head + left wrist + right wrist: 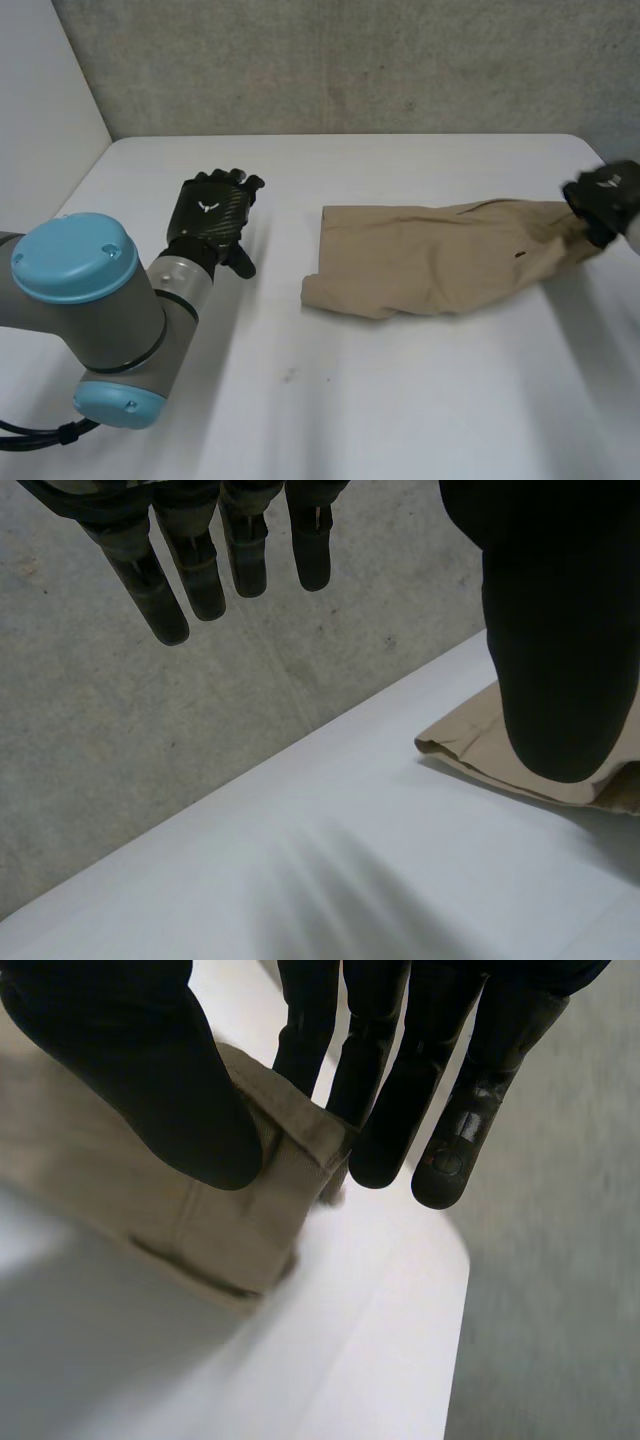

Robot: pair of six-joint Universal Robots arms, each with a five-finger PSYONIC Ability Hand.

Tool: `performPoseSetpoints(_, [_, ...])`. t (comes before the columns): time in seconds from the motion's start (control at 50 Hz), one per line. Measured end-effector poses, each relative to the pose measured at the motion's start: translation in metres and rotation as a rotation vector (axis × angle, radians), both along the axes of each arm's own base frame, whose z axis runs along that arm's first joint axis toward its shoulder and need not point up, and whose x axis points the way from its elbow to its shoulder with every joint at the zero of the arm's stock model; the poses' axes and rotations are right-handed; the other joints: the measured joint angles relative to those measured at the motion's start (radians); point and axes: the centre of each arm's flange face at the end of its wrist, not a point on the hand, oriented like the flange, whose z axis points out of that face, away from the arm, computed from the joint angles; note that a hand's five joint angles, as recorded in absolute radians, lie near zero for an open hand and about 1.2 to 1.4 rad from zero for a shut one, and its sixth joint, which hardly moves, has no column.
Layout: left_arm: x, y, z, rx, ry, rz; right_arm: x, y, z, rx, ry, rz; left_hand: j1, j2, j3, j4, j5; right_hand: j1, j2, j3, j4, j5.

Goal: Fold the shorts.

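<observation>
Shorts [440, 255] on counter [400, 420]: R hand [605, 198] fingers [390, 1110] pinch one end, prob. to pull them flat. L hand [212, 215] well apart from shorts, fingers [150, 585] straight, empty.

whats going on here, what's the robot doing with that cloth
A two-armed robot is handling a pair of tan shorts on a white table. Its right hand pinches one end of the shorts between thumb and fingers, near the table's right edge. The left hand is open above bare table, apart from the shorts, which lie stretched out and a bit rumpled.
</observation>
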Motion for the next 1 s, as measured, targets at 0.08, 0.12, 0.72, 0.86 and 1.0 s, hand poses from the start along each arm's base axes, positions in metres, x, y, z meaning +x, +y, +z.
performPoseSetpoints(0.08, [0.001,0.000,0.001,-0.003,0.001,0.003,0.057,0.012,0.020,-0.101,-0.009,0.152,0.000,0.000,0.000,0.000,0.000,0.001,0.000,0.000,0.000,0.000])
performPoseSetpoints(0.12, [0.001,0.000,0.003,-0.007,0.004,0.004,0.087,0.022,0.025,-0.149,-0.021,0.231,0.000,0.000,0.000,0.000,0.000,0.001,0.000,0.000,0.000,0.000])
performPoseSetpoints(0.72, [0.005,-0.030,0.058,-0.159,0.093,0.043,0.195,0.106,0.042,0.048,-0.666,0.482,0.000,0.000,0.000,0.000,0.000,-0.739,-0.950,-0.964,-0.957,-0.891])
performPoseSetpoints(0.86, [-0.036,-0.032,0.052,-0.159,0.137,-0.045,0.165,0.076,0.041,0.055,-0.689,0.306,0.000,0.000,0.000,0.000,0.000,-0.739,-0.950,-0.964,-0.957,-0.891])
performPoseSetpoints(1.0, [-0.076,-0.030,0.015,-0.070,0.109,-0.137,0.152,0.052,0.001,0.193,-0.633,0.202,0.000,0.000,0.000,0.000,0.002,-0.739,-0.950,-0.964,-0.957,-0.891])
